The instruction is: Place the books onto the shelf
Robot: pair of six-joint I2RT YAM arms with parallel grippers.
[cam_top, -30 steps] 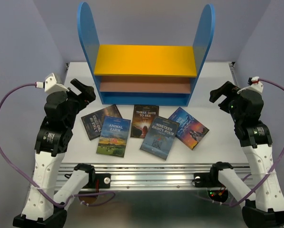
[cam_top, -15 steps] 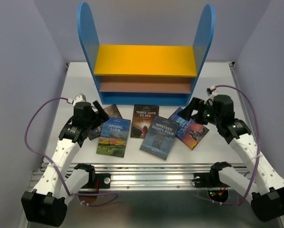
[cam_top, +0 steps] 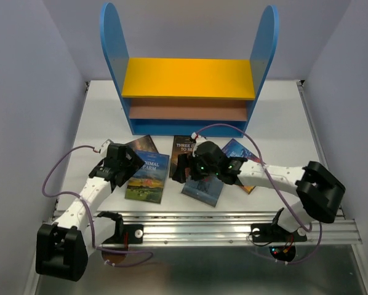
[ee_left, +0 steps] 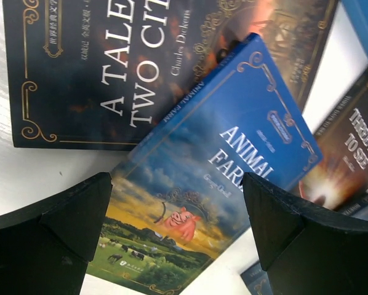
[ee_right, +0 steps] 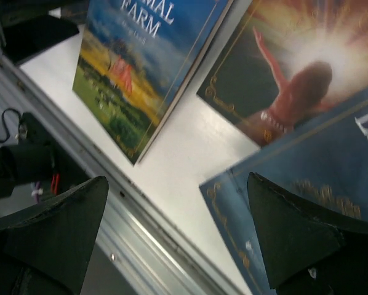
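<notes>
So far: you have none on the shelf (cam_top: 188, 78) | five books (cam_top: 148, 177) left | left gripper (ee_left: 178, 209), right gripper (ee_right: 178, 212) spread wide, empty.

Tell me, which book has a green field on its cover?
Animal Farm, second from left: only its cover shows green pasture; the others are dark or blue.

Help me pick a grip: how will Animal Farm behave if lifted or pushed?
Animal Farm looks like a thin paperback, so lifted by one edge it would probably droop. Lying flat on the smooth table, it should slide, not tip. Its corner overlaps A Tale of Two Cities, which might drag along.
</notes>
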